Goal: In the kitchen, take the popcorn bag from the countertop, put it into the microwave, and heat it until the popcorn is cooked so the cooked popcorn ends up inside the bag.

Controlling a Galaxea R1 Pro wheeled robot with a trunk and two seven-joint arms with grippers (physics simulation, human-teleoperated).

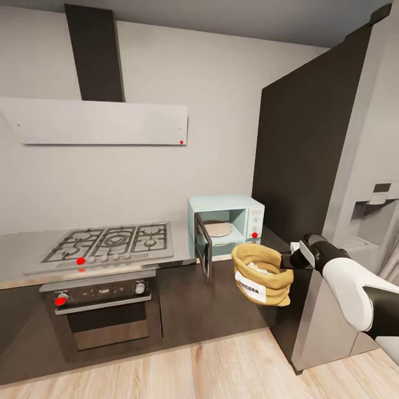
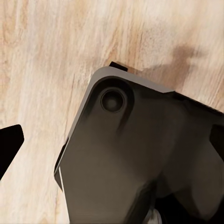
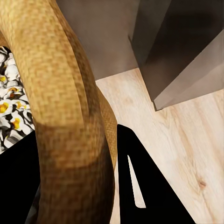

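Grey kitchen, pale wood floor (image 1: 183, 366). The microwave (image 1: 227, 221) sits on the countertop (image 1: 16, 244), door swung open. The right gripper (image 1: 285, 260) pinches the popcorn bag (image 1: 260, 274) by its rolled rim, in the air before the microwave, white popcorn (image 3: 10, 109) inside.

Grey walls (image 1: 221, 100), pale wood floor (image 1: 194, 366), dark cabinets (image 1: 210, 299).
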